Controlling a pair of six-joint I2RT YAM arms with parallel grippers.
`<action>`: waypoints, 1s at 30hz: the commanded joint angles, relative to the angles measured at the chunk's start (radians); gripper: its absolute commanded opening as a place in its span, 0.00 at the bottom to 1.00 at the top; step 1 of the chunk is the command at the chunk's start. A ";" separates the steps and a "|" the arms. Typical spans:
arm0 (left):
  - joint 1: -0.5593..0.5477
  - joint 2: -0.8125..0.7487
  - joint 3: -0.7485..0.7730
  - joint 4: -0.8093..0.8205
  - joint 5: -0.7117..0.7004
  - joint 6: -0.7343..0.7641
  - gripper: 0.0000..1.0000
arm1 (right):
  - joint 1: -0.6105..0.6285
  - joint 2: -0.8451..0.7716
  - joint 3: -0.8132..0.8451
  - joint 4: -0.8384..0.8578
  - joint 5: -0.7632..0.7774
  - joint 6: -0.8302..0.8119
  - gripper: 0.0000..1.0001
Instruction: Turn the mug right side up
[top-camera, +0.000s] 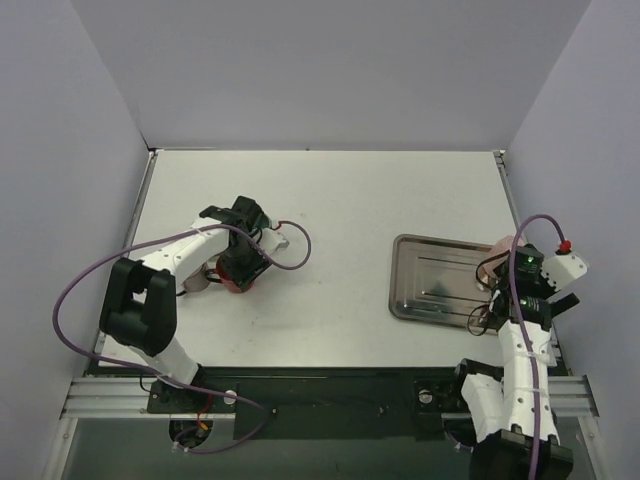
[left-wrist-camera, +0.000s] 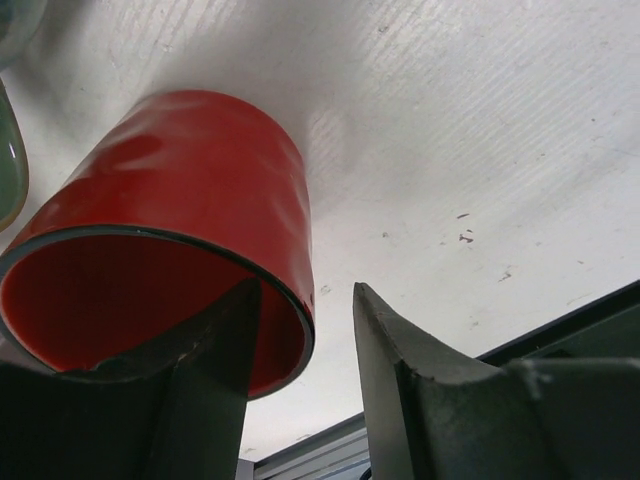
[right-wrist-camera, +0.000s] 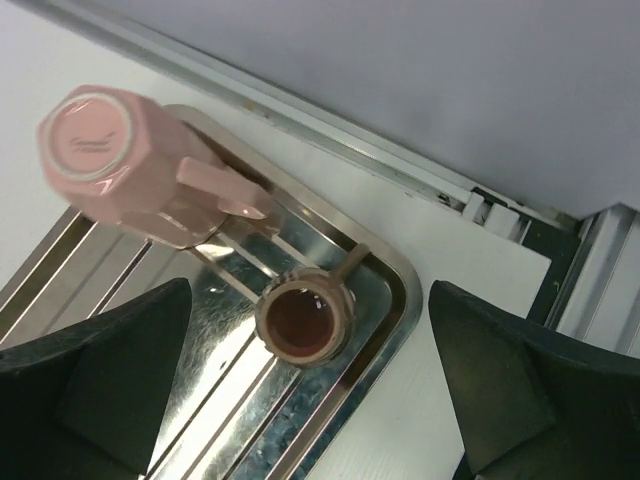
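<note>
Pink mug (right-wrist-camera: 120, 160) upside down on a steel tray (right-wrist-camera: 392, 300)
A small brown cup (right-wrist-camera: 303, 322) stands upright just beside it; the pincer (right-wrist-camera: 310, 292) is spread wide.

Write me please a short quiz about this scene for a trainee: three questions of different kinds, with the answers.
1. True or false: the pink mug is upside down.
2. Choose one. The left claw has: A) one finger inside the red mug; B) both fingers on a handle; C) a spoon in it.
3. Fill the gap: the brown cup stands upright on the ____.
Key: 1 true; 2 A; 3 tray.
</note>
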 joint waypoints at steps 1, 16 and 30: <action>-0.003 -0.086 0.063 -0.051 0.069 0.023 0.54 | -0.154 0.050 -0.036 0.030 -0.164 0.154 0.99; -0.010 -0.230 0.087 -0.095 0.120 0.002 0.54 | -0.444 0.257 -0.146 0.181 -0.491 0.389 0.64; -0.018 -0.219 0.101 -0.082 0.124 0.003 0.54 | -0.150 0.336 -0.175 0.240 -0.508 0.426 0.59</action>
